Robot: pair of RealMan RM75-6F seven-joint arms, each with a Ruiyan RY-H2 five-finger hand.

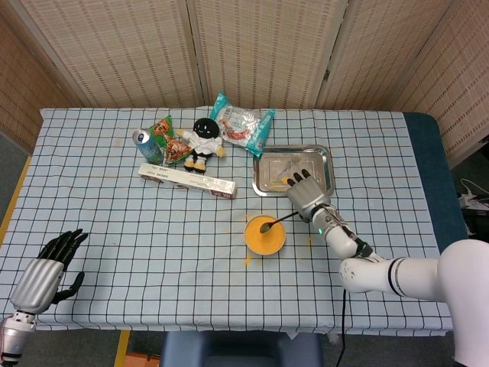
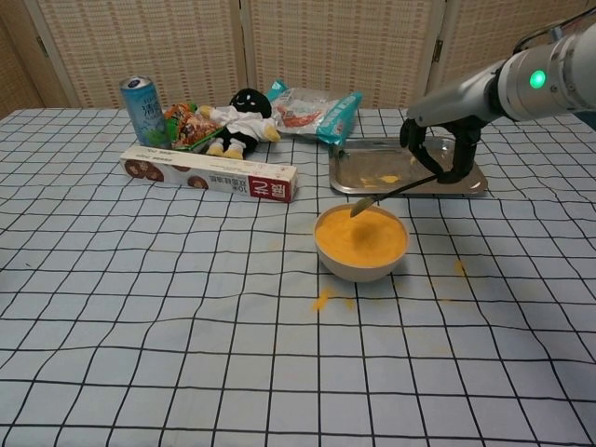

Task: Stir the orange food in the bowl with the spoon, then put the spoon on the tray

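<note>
The left hand (image 1: 42, 271) lies bare, fingers spread, holding nothing. One bowl (image 2: 361, 245) of orange food (image 2: 362, 237) sits before one tray (image 2: 407, 168); the right hand (image 2: 441, 149) pinches one spoon (image 2: 384, 195) (raised above the bowl).

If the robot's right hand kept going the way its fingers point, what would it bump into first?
Probably the metal tray. In the head view the right hand, holding the spoon, points its fingers toward the back of the table, where the tray's near edge lies just ahead. The hand seems raised, so it might pass above.
</note>
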